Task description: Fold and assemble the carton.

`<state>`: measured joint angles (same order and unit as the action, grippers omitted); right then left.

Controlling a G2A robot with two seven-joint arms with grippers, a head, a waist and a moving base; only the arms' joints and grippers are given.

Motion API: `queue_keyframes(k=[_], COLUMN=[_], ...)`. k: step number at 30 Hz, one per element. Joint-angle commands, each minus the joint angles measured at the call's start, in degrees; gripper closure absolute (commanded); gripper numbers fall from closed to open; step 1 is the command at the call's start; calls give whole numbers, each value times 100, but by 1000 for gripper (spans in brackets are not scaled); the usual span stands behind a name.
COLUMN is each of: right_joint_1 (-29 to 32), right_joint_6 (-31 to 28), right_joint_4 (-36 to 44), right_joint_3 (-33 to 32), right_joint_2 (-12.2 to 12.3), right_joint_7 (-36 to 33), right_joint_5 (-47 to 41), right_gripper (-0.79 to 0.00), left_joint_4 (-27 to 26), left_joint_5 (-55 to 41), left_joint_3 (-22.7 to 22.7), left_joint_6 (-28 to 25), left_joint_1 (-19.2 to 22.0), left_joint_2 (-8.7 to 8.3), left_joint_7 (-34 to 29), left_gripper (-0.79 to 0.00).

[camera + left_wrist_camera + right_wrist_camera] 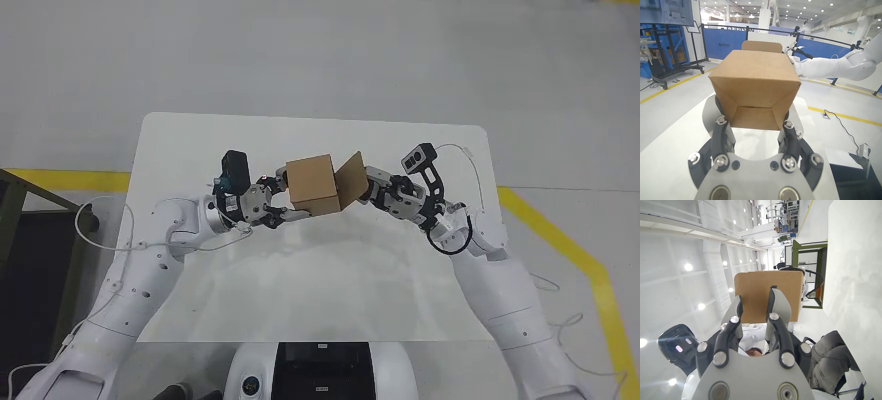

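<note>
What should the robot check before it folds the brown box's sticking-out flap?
1. The left gripper clamps the carton from both sides: ok.
2. The flap stands open, ready to fold: ok.
3. The right gripper is partly open, lined up in front of the flap: ok.
4. Its fingers actually touch the flap: cannot tell.
5. The carton rests on the table for support: no.
</note>
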<state>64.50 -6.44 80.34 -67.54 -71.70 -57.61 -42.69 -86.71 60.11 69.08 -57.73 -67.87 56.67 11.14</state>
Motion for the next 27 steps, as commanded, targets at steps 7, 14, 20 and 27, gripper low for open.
queue_keyframes(k=[7,14,20,27], right_joint_1=[8,-1,35,99], right_joint_6=[156,354,456,670], right_joint_4=[232,393,547,784], right_joint_3=[-72,-76,-133,-255], right_joint_2=[47,91,133,204], right_joint_7=[60,195,355,355], right_joint_5=[364,834,1197,1560], right_gripper=[-296,-280,-345,-351], left_joint_4=[11,39,91,139], left_joint_5=[83,99,85,91], left_joint_3=[-50,-70,-86,-97], left_joint_6=[2,-10,-14,-13], left_joint_1=[14,42,65,80], left_joint_2=[19,31,42,52], left_joint_7=[-105,-187,-259,-323], left_gripper=[-259,-259,-256,-256])
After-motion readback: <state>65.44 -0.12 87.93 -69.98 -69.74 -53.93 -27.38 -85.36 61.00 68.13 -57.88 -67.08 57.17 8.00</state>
